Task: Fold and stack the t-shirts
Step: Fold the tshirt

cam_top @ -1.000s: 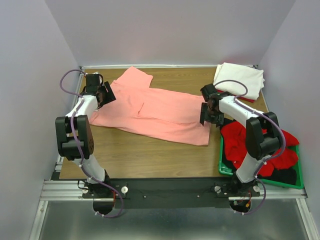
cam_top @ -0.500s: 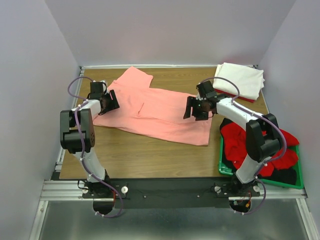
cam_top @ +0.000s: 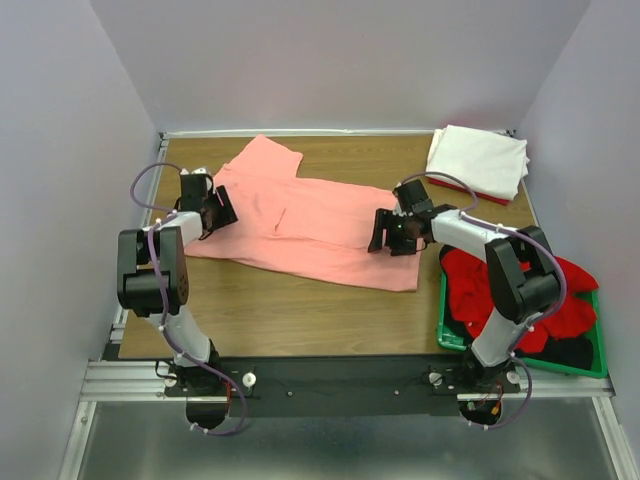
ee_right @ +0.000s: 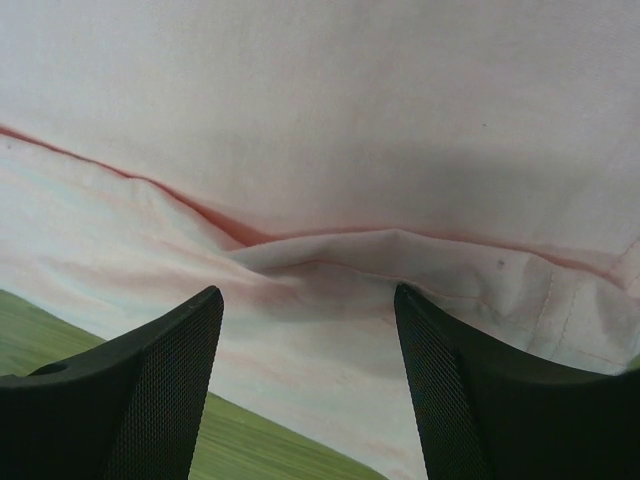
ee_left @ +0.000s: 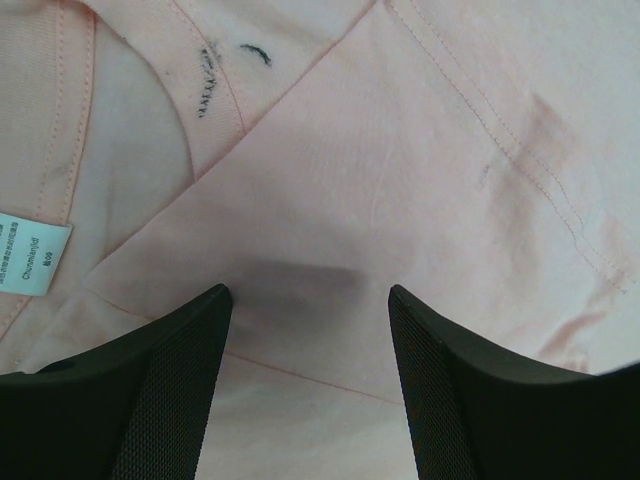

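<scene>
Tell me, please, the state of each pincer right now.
Left pincer: open, over the salmon-pink t-shirt.
Right pincer: open, over the same shirt's edge.

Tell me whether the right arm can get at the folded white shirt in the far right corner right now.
Probably yes. The right gripper hangs open over the salmon-pink shirt near its right edge, holding nothing. The white shirt lies uncovered just beyond it, and nothing visible stands between them.
</scene>
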Tool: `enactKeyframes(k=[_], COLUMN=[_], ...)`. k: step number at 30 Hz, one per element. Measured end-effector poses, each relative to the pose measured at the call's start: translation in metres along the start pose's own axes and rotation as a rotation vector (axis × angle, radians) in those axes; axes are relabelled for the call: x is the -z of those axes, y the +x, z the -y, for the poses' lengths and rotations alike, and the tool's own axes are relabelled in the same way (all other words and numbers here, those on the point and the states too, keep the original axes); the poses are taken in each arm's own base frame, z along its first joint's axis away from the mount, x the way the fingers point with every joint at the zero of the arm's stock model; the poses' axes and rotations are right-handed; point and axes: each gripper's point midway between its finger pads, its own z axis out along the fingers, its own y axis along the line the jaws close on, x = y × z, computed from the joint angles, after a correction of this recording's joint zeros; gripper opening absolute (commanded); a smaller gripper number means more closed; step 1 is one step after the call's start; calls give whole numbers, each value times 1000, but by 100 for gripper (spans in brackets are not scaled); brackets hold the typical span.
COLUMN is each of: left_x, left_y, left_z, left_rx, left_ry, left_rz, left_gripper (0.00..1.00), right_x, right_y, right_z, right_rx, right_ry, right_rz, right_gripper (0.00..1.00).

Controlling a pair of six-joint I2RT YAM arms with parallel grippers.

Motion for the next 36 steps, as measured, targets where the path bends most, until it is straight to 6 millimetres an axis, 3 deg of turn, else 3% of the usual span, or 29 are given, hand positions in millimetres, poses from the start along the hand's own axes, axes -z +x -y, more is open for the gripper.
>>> enactKeyframes(k=[12, 21, 24, 27, 30, 31, 36], left_x=[40, 79, 91, 99, 103, 103, 97], left_y=[42, 79, 82, 60, 26, 2, -63], left_z=[-12, -18, -18, -11, -2, 5, 25], left_rx=[148, 247, 254, 247, 223, 207, 137], left_ry=[-53, -109, -129, -115, -88, -70, -22], left_rz=[-22, -125, -155, -121, -61, -17, 90], left_gripper=[73, 73, 73, 73, 73, 73, 72], right_x=[5, 16, 20, 25, 31, 33, 40], right_y=[13, 36, 43, 44, 32, 22, -28], right_z=[0, 4, 8, 14, 19, 19, 17], right_rx=[-38, -50, -43, -33, -24, -20, -11], right_ry=[-18, -1, 17, 60, 116, 136, 204], right_rz=[-14, -110, -144, -158, -129, -101, 29], right_gripper=[77, 78, 79, 81, 82, 82, 82])
